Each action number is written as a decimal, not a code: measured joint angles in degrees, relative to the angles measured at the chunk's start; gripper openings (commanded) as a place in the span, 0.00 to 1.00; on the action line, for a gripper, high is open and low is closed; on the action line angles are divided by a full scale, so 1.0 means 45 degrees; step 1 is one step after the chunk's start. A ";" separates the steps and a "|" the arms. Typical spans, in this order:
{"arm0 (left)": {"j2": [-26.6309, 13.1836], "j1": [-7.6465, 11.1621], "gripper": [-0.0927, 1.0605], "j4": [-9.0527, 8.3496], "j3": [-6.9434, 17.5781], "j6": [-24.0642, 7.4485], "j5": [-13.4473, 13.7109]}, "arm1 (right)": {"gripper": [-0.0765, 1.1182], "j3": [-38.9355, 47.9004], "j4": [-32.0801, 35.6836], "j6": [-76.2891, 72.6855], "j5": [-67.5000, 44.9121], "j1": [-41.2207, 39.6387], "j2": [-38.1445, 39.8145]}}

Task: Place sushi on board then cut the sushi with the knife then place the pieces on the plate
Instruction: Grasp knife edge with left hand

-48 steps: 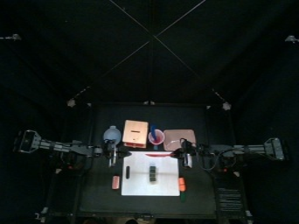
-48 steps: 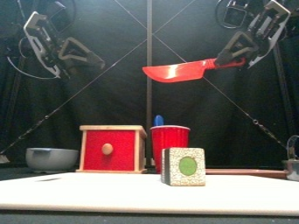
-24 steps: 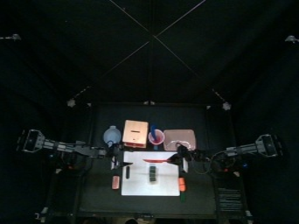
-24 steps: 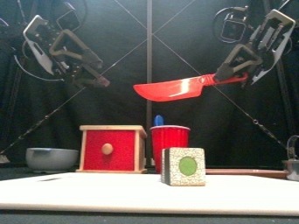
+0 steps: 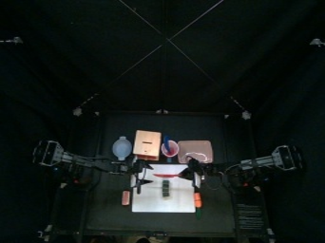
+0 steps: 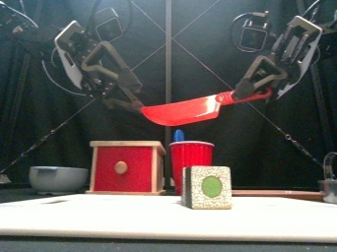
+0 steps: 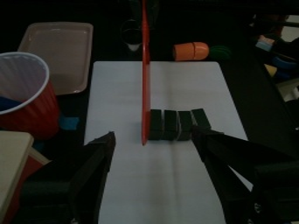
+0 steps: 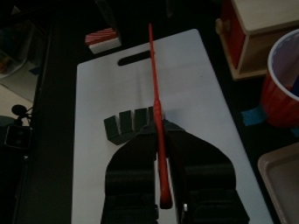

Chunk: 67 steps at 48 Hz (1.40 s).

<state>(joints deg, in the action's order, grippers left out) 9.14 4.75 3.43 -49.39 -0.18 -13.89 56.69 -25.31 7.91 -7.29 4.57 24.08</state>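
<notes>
Sushi roll is standing on the white cutting board, well below both end effectors and under the gap between them. On the left, the left end effector is hovering with its jaws spread wide, gripping nothing, close to the tip of the red knife. The blade is hanging edge-down above the roll, tip a little lower than the handle. On the right, the right end effector is pinching the handle, jaws pressed onto it. The left end effector looks about to take hold of the blade. To do it well, the right arm should be holding the knife still while the left end effector closes on the blade. The left end effector would help most by closing on the blade near its tip.
</notes>
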 measured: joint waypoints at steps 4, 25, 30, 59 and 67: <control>-0.0273 0.0000 0.93 -0.0117 0.0176 0.0000 0.0000 | 0.36 0.0000 -0.0020 0.0000 0.0020 0.0000 -0.0039; -0.0527 -0.0254 0.84 -0.0195 0.0332 0.0000 0.0000 | 0.36 -0.0078 0.0020 -0.0020 0.0059 0.0020 -0.0195; -0.0527 -0.0313 0.80 -0.0195 0.0332 0.0000 0.0000 | 0.36 -0.0117 0.0000 0.0000 0.0059 0.0039 -0.0254; -0.1387 -0.0430 0.62 -0.0410 0.0645 -0.0020 0.0000 | 0.36 -0.0195 0.0020 -0.0020 0.0059 0.0078 -0.0371; -0.1289 -0.0430 0.62 -0.0469 0.0645 -0.0039 -0.0020 | 0.36 -0.0195 0.0000 -0.0020 0.0059 0.0078 -0.0430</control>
<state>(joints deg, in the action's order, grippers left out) 3.34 2.81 1.32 -46.49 -0.35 -13.97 55.81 -25.31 7.82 -7.03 4.92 22.15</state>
